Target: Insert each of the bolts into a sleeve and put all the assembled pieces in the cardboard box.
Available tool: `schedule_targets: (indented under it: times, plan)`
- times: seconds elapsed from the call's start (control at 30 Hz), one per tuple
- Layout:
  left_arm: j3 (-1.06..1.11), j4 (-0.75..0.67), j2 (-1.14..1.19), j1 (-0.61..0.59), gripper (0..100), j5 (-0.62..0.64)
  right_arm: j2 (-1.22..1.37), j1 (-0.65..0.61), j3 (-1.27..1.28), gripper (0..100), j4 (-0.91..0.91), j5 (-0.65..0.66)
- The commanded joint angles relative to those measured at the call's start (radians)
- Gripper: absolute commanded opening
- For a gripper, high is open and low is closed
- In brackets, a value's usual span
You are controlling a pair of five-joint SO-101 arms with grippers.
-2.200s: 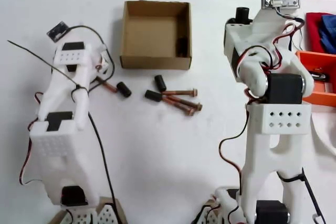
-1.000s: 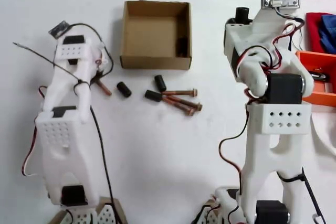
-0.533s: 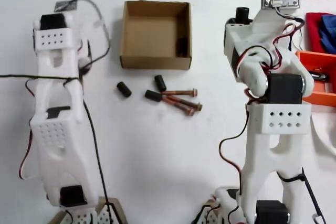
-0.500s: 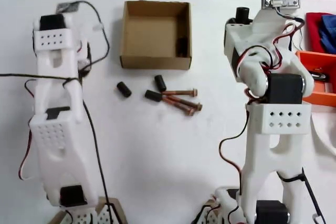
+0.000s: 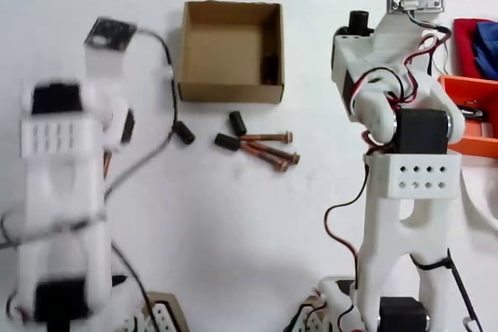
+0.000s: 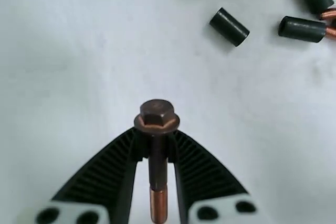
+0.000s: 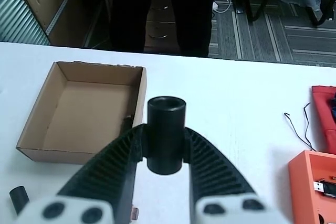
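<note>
L gripper (image 6: 156, 139) is clamped on a bolt (image 6: 156, 120). Head sits at the fingertips, shank runs back btwn the jaws twd the wrist. L arm (image 5: 58, 153) is at the left of the table (image 5: 249, 231), nearer than the cardboard box (image 5: 231, 92).

R gripper (image 7: 165, 139) is clamped across a sleeve (image 7: 166, 116), open bore end clear of the tips, held up at far right, right of the box.

A dark piece (image 5: 269, 68) lies inside the box on its right side. Just near of the box: a loose sleeve (image 5: 184, 131), then two more sleeves (image 5: 227, 142) and a cluster of bolts (image 5: 268, 149) to its right.

Risks, imo:
- Bolt looks head-out, free shank end twd the wrist. Needs a wrist turn or regrasp before mating, and a regrasp could drop it.
- Grip is on the thin shank just under the head, so little contact. If the tip catches the sleeve rim the bolt can pivot and cock in the bore.
- Sleeve is round and held by its sides. An axial push may slide it thru the jaws or pop it out.
- Mid-air mate w/ both arms: any offset and the tip lands on the rim, not in the bore.
- L arm cable (image 5: 174, 95) hangs close to the loose sleeve. A swing to the right could sweep it or roll it away.
- Arms meeting near the box could clip its wall or each other.
</note>
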Motion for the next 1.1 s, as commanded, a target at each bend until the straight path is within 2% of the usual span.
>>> schedule_targets:
  times: [0.0, 0.07, 0.17, 0.5, 0.77, 0.97, 1.07]
  plan:
    - [0.361, -0.238, -0.077, 0.002, 3, -0.011, -0.005, -0.007, -0.008, 2.2, -0.025, -0.002]
    - [0.441, -0.324, -0.023, 0.006, 3, -0.009, -0.005, -0.007, -0.008, 2.2, -0.025, -0.002]
    - [0.432, -0.370, 0.086, 0.006, 3, -0.009, -0.005, -0.007, -0.008, 2.2, -0.025, -0.002]
    - [0.036, -0.284, 0.532, 0.006, 3, -0.009, -0.005, -0.002, -0.008, 2.2, -0.025, 0.000]
    - [-0.242, -0.109, 0.816, 0.006, 3, -0.017, -0.005, -0.001, -0.008, 2.2, -0.025, 0.000]
    - [-0.369, -0.061, 0.933, 0.006, 14, -0.015, -0.005, -0.001, -0.008, 2.2, -0.025, 0.000]
    - [-0.390, -0.061, 0.964, 0.005, 13, -0.014, -0.005, -0.001, -0.008, 2.2, -0.025, 0.000]
